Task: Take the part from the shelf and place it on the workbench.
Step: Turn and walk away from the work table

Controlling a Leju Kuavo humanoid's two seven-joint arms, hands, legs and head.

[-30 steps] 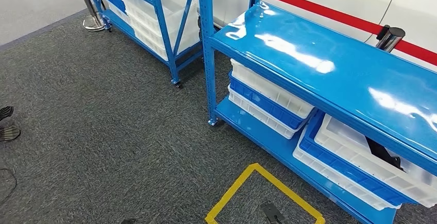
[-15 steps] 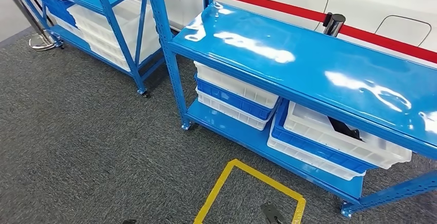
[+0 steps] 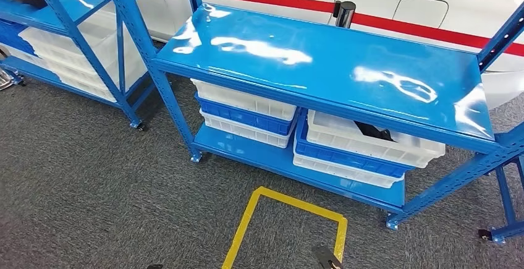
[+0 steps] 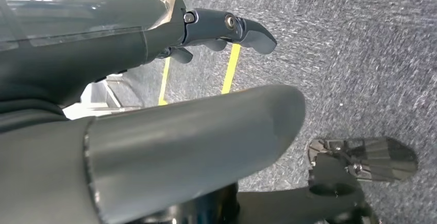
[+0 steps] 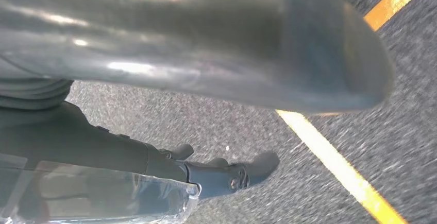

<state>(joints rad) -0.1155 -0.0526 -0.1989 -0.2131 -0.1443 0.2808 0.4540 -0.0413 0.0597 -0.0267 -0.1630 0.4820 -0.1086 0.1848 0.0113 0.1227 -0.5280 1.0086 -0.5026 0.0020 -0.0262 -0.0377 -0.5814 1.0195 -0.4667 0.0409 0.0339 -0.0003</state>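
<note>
A blue metal shelf fills the middle of the head view, its glossy top board bare and catching the light. On its lower board two stacks of white and blue plastic bins sit side by side: the left stack at frame centre, and the right stack toward centre right. A dark part lies in the top white bin of the right stack, partly hidden under the top board. A second blue rack stands in the upper left of the frame, with white bins on its lower level. On the grey carpet, a yellow tape square marks the floor at bottom centre, in front of the shelf. The left hand hangs above the carpet near yellow tape lines, its fingers apart and holding nothing. The right hand likewise hangs over the carpet beside a yellow tape line, its fingers loosely extended and holding nothing.
</note>
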